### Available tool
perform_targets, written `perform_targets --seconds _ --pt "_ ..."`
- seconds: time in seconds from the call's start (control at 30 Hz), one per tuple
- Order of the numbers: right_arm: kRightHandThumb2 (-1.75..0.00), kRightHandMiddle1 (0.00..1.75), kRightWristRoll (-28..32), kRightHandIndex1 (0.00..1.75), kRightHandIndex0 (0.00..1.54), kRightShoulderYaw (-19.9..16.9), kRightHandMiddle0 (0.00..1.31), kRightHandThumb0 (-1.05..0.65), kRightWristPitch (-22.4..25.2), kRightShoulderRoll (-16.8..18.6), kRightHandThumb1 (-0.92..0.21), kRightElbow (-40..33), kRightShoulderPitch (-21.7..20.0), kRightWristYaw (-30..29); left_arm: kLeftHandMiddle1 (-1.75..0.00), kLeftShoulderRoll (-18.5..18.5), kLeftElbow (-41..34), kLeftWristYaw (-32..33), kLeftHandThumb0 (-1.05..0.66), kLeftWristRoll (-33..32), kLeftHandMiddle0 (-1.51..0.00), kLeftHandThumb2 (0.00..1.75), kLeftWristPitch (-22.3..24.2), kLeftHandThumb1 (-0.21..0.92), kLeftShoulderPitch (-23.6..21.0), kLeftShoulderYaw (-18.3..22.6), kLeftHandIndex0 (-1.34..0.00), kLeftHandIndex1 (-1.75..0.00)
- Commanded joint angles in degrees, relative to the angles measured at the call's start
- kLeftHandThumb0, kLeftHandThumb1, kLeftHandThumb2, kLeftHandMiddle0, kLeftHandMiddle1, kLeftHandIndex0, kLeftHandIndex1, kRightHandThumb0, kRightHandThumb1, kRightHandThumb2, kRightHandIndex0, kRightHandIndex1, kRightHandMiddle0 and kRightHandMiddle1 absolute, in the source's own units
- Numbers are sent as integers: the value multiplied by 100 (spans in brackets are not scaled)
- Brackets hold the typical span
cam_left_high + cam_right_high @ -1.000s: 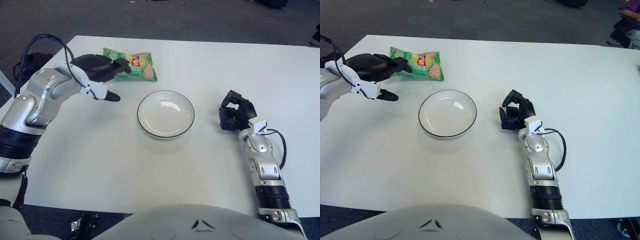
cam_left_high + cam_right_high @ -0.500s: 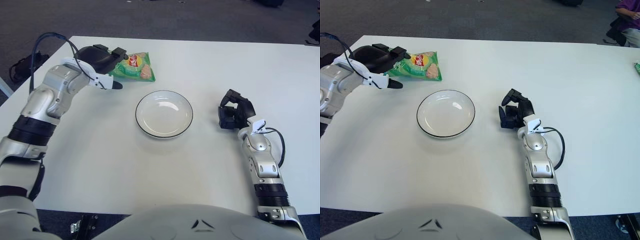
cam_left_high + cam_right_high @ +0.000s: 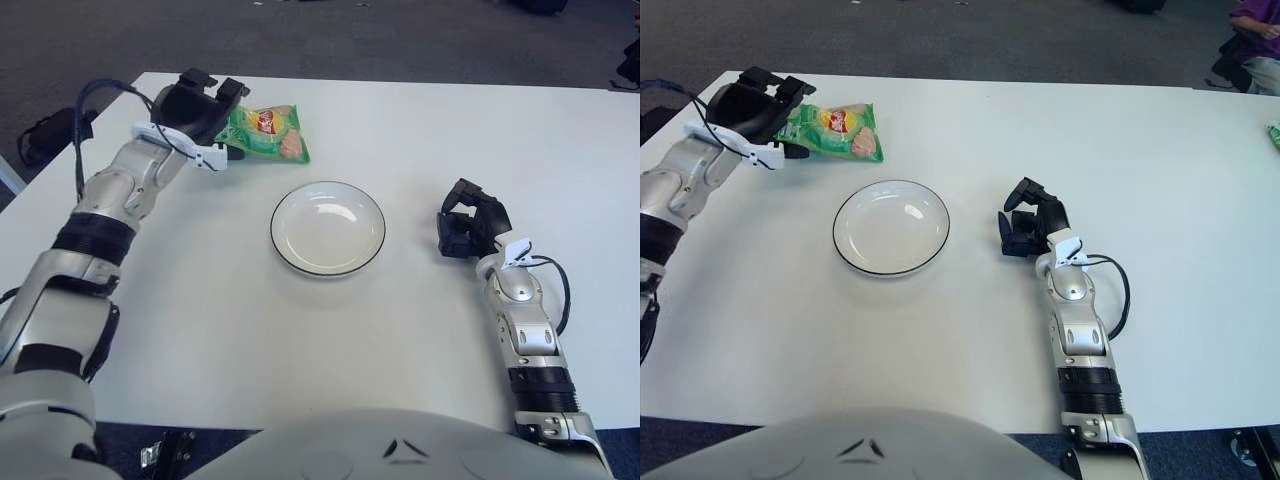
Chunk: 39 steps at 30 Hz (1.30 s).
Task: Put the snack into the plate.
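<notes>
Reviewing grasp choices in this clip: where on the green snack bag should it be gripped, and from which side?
Probably the snack bag is best pinched at its left edge, coming from the left. It lies flat on the table, so a thin edge suits fingers better than its face. The left hand is already at that edge, and the plate lies to the right. The right hand sits right of the plate.

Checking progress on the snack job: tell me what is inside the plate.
Nothing shows in the white plate; its whole basin is uncovered. The green snack bag lies beyond it, its left end hidden behind the left hand. The right hand shows right of the plate.
</notes>
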Motion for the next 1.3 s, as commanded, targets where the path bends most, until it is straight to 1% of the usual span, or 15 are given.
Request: perform_targets --seconds 0.0,0.17,0.27,0.3,0.37,0.43,0.6,0.7,0.93,1.03,1.1,1.2,1.27 --pt "-138 175 19 175 128 65 66 -50 159 170 -26 377 193 51 -52 -243 722 416 -80 94 -15 51 -56 92 -452 -205 0 -80" --pt "-138 175 -13 175 128 71 66 -50 162 154 -27 409 184 57 -49 -546 1756 697 -85 84 -12 59 -97 92 -903 -466 0 -78" --pt "-137 175 -43 175 128 80 66 -50 171 140 -27 414 186 47 -40 -732 2310 663 -88 36 -12 66 -44 92 -1120 -604 0 -73" --pt "-137 175 -47 175 128 84 66 -50 173 135 -27 415 185 49 -39 -796 2472 569 -89 11 -12 67 13 92 -1188 -643 0 -73" --pt "-137 175 -54 175 128 87 65 -50 167 123 -27 418 193 56 -31 -901 2733 392 -90 -44 -12 75 111 92 -1299 -701 0 -65" --pt "-137 175 -61 175 128 90 65 -50 164 115 -27 421 197 59 -27 -963 2904 283 -91 -94 -11 80 162 92 -1377 -743 0 -60" --pt "-136 175 -109 175 128 113 65 -50 166 88 -28 430 197 57 -20 -1189 3407 -62 -93 -246 -10 90 373 92 -1588 -816 0 -51" --pt "-136 175 -145 175 128 131 64 -50 161 76 -28 435 201 52 -19 -1367 3731 -182 -93 -302 -10 95 543 92 -1650 -868 0 -48" --pt "-135 175 -143 175 129 158 64 -50 160 74 -29 418 222 63 -18 -1528 4037 -440 -96 -459 -13 105 736 92 -1619 -990 0 -49" --pt "-135 175 -131 175 128 164 64 -50 226 87 -29 348 246 58 -17 -1519 4095 -735 -98 -549 -15 108 721 92 -1584 -1005 0 -46" --pt "-135 175 -114 175 128 160 64 -49 239 96 -29 322 259 58 -17 -1490 4105 -962 -98 -602 -16 109 651 92 -1572 -1042 0 -44" --pt "-135 175 -112 175 128 165 64 -49 255 104 -29 292 269 52 -16 -1438 4083 -1107 -99 -653 -17 110 573 92 -1554 -1099 0 -41" --pt "-135 175 -115 175 128 168 64 -49 273 109 -29 263 280 44 -16 -1294 4031 -1285 -99 -697 -18 110 363 92 -1487 -1118 0 -41"
